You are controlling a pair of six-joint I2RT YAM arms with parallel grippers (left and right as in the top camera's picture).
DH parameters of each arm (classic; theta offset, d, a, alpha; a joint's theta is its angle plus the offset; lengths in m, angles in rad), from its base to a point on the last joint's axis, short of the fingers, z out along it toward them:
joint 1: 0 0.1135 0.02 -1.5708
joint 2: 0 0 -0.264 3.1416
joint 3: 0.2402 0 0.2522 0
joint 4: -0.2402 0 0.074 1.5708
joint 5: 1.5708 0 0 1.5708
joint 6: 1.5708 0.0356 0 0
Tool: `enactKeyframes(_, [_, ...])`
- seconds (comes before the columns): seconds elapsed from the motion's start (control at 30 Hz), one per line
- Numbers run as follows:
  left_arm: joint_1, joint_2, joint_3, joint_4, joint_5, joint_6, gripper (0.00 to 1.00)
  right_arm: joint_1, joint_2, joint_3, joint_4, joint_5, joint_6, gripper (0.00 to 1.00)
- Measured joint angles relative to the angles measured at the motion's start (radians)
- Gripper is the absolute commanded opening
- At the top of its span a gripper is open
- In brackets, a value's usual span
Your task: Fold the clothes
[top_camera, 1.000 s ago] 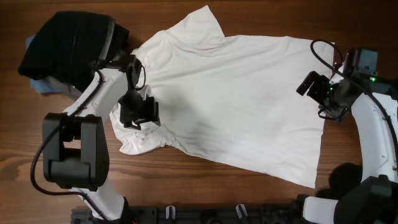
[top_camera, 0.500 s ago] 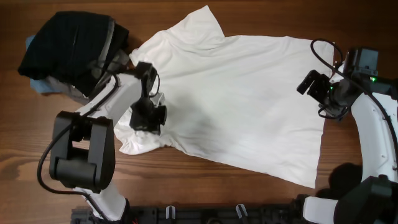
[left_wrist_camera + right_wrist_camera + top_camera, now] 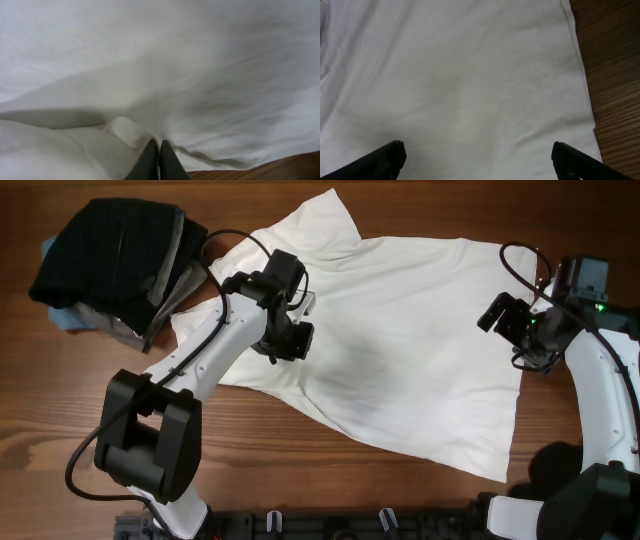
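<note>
Moved since a second ago: left gripper (image 3: 284,344), from the near left sleeve inward over the shirt body, sleeve folded over with it.
Wooden table (image 3: 330,490).
White T-shirt (image 3: 420,350), spread across the table's middle, hem toward the right edge.
Black garment (image 3: 100,255), grey piece (image 3: 122,330) and light blue piece (image 3: 65,318), stacked at the far left corner.
Left gripper clamped on a pinch of white fabric.
Right gripper (image 3: 503,318), jaws wide apart, empty, above the hem.
</note>
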Motion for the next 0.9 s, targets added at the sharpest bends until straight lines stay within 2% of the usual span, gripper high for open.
enactKeyframes(0.1, [0.000, 0.000, 0.000, -0.043, -0.007, 0.000, 0.04, 0.000, 0.000, 0.000, 0.000, 0.000, 0.000, 0.98])
enactKeyframes(0.13, [0.000, 0.000, 0.000, -0.074, -0.008, 0.000, 0.45, 0.000, 0.000, 0.000, 0.000, 0.000, 0.000, 0.98])
enactKeyframes(0.17, [0.000, 0.000, 0.000, -0.114, -0.010, 0.000, 0.57, 0.000, 0.000, 0.000, 0.000, 0.000, 0.000, 0.98])
enactKeyframes(0.23, [0.000, 0.000, 0.000, -0.155, -0.012, 0.001, 0.55, 0.000, 0.000, 0.000, 0.005, 0.000, 0.000, 0.98])
enactKeyframes(0.3, [0.001, 0.000, 0.000, -0.176, -0.032, 0.000, 0.57, 0.000, 0.000, 0.000, 0.008, 0.000, 0.000, 0.98])
enactKeyframes(0.37, [0.013, 0.000, 0.000, -0.185, -0.093, -0.014, 0.71, 0.000, 0.000, 0.000, 0.008, 0.000, 0.000, 0.98])
enactKeyframes(0.5, [0.113, 0.000, 0.005, -0.127, -0.198, -0.067, 0.86, 0.000, 0.000, 0.000, 0.007, 0.000, 0.000, 0.98])
enactKeyframes(0.6, [0.240, 0.000, 0.011, -0.032, -0.225, -0.080, 0.88, 0.000, 0.000, 0.000, 0.006, 0.000, 0.000, 0.98])
enactKeyframes(0.7, [0.350, 0.006, 0.012, -0.018, -0.161, -0.033, 0.89, 0.000, 0.000, 0.000, 0.003, 0.000, 0.000, 0.99])
enactKeyframes(0.77, [0.378, 0.034, 0.012, -0.021, -0.092, 0.019, 0.83, 0.000, 0.000, 0.000, 0.003, 0.000, 0.000, 0.98])
enactKeyframes(0.8, [0.383, 0.054, 0.012, -0.024, -0.067, 0.037, 0.76, 0.000, 0.000, 0.000, 0.002, 0.000, 0.000, 0.99])
enactKeyframes(0.87, [0.383, 0.118, 0.011, -0.032, -0.005, 0.088, 0.69, 0.000, 0.000, 0.000, 0.002, 0.000, 0.000, 0.98])
enactKeyframes(0.9, [0.381, 0.138, 0.011, -0.048, 0.029, 0.100, 0.60, 0.000, 0.000, 0.000, 0.002, 0.000, 0.000, 0.98])
